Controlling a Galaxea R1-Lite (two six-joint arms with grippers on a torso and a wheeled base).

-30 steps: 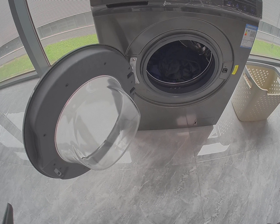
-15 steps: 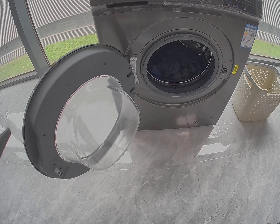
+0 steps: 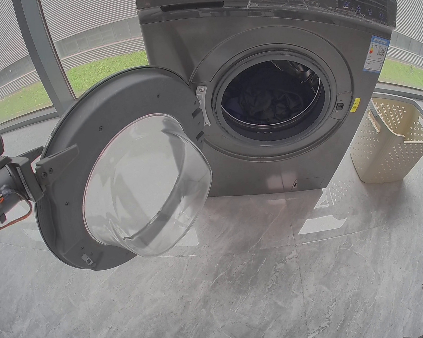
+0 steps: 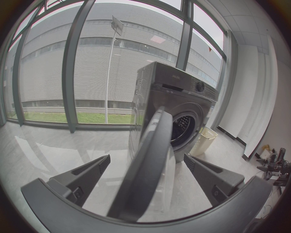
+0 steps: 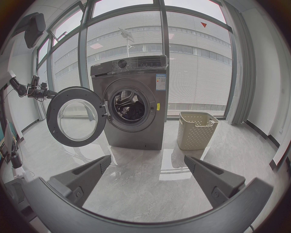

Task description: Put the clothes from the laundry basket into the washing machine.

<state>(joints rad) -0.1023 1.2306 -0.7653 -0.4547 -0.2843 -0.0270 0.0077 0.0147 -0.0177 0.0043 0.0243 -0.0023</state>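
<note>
One heap of dark clothes (image 3: 269,97) is seen in the washing machine (image 3: 267,28) drum: soft, limp, likely light, best pinched at a raised fold. Cream perforated plastic laundry basket (image 3: 392,144), rigid, is set just beside the machine. Astride the hard rim of the door (image 3: 116,102) the left gripper (image 4: 146,157) is held, fingers (image 4: 88,170) spread; the right gripper (image 5: 147,157) is held low, fingers apart.

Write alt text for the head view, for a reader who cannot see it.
The left gripper, jaws open, straddles the outer rim of the open door of the washing machine. Dark clothes lie inside the drum, and a cream laundry basket stands on the floor to the machine's right.
</note>
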